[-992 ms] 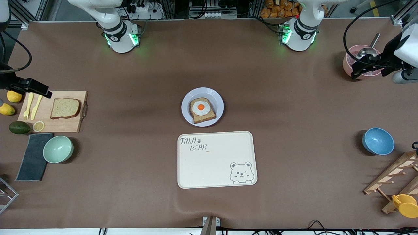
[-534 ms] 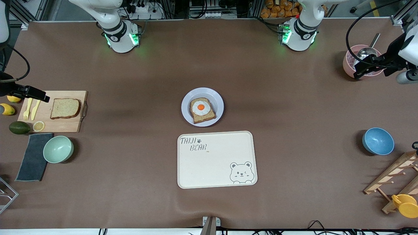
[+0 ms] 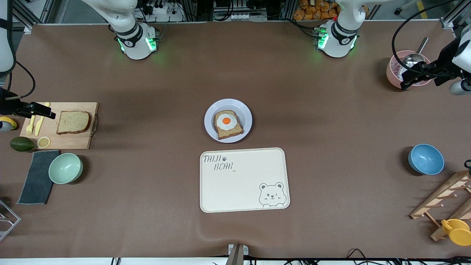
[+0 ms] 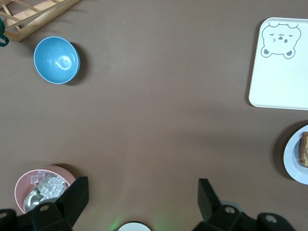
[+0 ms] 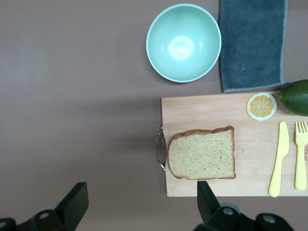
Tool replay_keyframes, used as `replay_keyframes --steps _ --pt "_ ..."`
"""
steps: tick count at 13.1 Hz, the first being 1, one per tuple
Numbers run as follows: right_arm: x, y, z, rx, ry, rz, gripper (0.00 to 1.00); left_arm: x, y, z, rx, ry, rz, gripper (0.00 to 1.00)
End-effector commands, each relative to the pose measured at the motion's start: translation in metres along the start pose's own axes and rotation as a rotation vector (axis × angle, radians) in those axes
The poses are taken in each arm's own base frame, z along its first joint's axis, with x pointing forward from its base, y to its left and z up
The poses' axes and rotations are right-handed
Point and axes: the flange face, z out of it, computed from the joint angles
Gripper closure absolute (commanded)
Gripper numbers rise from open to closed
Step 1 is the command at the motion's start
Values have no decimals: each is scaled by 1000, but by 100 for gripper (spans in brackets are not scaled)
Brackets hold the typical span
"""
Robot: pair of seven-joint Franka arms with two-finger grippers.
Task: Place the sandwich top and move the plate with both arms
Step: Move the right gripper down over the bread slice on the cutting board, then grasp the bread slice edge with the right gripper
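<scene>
The right hand (image 3: pixel 46 110) has crept over the yellow cutlery (image 3: pixel 36 120).

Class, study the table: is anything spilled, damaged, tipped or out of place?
Nothing stands out. The sandwich top lies flat on the cutting board, the plate holds the egg-topped bread, and the bowls stand upright.

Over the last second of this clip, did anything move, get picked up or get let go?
Only the arms moved. The right gripper drifted down over the wooden cutting board's edge at the yellow fork and knife, jaws open. The left gripper barely moved at the pink bowl, jaws open. Nothing was grasped or released. The plain brown bread slice and round pale plate stayed put.
</scene>
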Motion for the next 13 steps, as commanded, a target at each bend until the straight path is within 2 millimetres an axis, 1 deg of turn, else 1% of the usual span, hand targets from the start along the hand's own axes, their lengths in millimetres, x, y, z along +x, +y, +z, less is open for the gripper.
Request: replay_keyframes --steps 1,3,4,5,6,7,8,10,11,12,13 --pt "-12 21 20 24 21 -31 0 -2 0 -5 -7 -5 7 0" --pt "-13 35 42 33 8 -39 0 -2 2 -5 -6 -5 10 0" --pt "-15 54 57 58 5 -63 0 -2 2 -5 -9 -6 10 0" --pt "-18 76 77 109 12 -85 0 -4 9 -6 -13 -5 19 0" --pt "-18 89 94 140 23 -123 0 -5 13 -7 -11 -3 20 0" --pt "-19 98 109 152 17 -135 0 -6 18 -7 -11 -3 28 0" --pt "-18 101 120 158 6 -130 1 -6 20 -7 -10 -3 31 0" --pt "-19 122 141 148 22 -151 2 -7 22 -6 -9 -6 35 0" --pt "-19 132 158 146 26 -180 2 -7 23 -6 -9 -6 37 0" --pt "-21 138 171 157 22 -175 2 -7 24 -6 -11 -6 39 0" --pt "-23 142 179 179 28 -166 6 -8 25 -6 -10 -8 40 0"
